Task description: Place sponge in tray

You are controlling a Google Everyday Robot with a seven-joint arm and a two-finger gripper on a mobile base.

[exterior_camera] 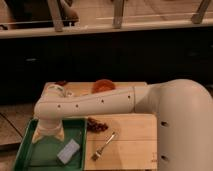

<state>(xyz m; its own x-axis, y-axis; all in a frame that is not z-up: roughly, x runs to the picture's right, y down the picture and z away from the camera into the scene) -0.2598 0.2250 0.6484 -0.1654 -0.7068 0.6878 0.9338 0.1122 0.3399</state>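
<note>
With jaws apart over the tray (42, 156) at the counter's front-left corner, the gripper (48, 134) would stay clear of the sponge (68, 151) when lifting.

No words or numbers are showing here.
Nothing to read is sitting on the white arm (90, 104), the green tray (20, 150), the pale sponge (68, 151), the fork (104, 146) or the wooden boards (132, 137). The claw (48, 132) is hanging over the far part of the tray, near the sponge but apart from it.
</note>
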